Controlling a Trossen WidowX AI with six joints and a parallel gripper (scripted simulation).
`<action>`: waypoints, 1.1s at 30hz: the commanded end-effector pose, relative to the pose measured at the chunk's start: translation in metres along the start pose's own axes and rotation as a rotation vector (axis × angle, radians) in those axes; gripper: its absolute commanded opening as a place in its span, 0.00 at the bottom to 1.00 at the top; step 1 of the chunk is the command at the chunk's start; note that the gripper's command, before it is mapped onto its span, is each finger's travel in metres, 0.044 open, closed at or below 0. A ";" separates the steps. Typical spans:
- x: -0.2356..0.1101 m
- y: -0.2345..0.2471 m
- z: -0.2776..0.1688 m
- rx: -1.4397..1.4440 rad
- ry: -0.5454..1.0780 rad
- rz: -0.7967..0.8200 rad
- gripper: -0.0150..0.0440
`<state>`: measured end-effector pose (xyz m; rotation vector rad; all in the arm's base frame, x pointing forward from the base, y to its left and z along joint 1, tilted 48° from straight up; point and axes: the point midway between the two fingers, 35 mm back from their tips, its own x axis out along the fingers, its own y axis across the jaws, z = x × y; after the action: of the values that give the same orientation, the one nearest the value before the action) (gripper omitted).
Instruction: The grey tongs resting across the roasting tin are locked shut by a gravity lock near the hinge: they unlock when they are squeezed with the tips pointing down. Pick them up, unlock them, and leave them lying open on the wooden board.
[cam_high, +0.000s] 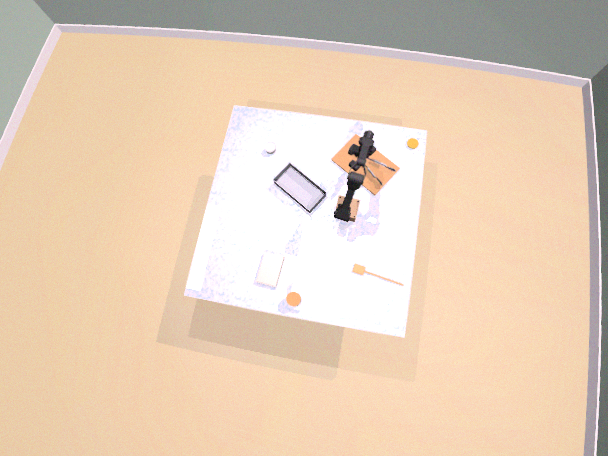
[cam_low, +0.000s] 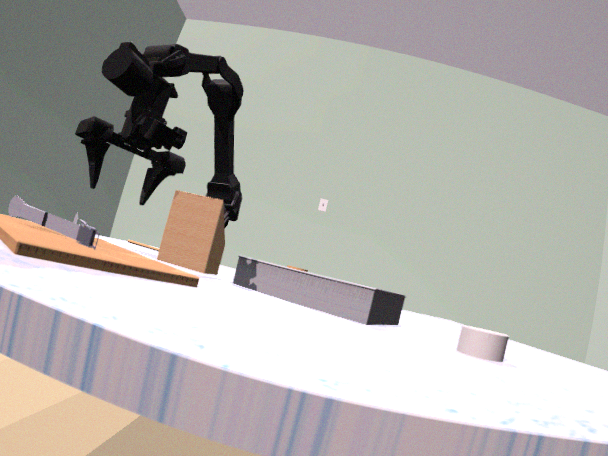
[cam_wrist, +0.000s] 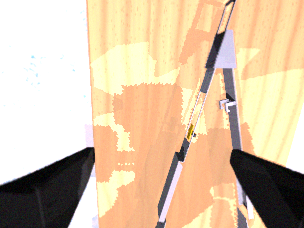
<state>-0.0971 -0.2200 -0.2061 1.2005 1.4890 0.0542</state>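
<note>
The grey tongs (cam_high: 384, 166) (cam_low: 55, 225) (cam_wrist: 220, 54) lie flat on the wooden board (cam_high: 345, 154) (cam_low: 100, 260) (cam_wrist: 140, 75), with their two arms spread in a V. In the wrist view the arms join at the top and part toward the bottom. My gripper (cam_high: 356, 156) (cam_low: 117, 195) (cam_wrist: 163, 154) is open and empty. It hangs well above the board and the tongs, fingers pointing down and touching nothing. The grey roasting tin (cam_high: 307, 178) (cam_low: 320, 292) stands empty to the left of the arm's base.
A wooden block (cam_low: 192, 232) carries the arm's base beside the board. On the white table lie a small white cylinder (cam_high: 270, 148) (cam_low: 482, 342), two orange discs (cam_high: 412, 143) (cam_high: 293, 299), a white pad (cam_high: 270, 269) and a wooden spatula (cam_high: 372, 273).
</note>
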 end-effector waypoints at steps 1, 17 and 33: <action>-0.029 0.038 0.002 -0.002 0.001 0.004 1.00; -0.099 0.096 0.000 -0.009 0.005 0.000 1.00; -0.113 0.097 -0.001 -0.011 0.004 -0.004 1.00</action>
<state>-0.0581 -0.2508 -0.0662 1.1899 1.4915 0.0566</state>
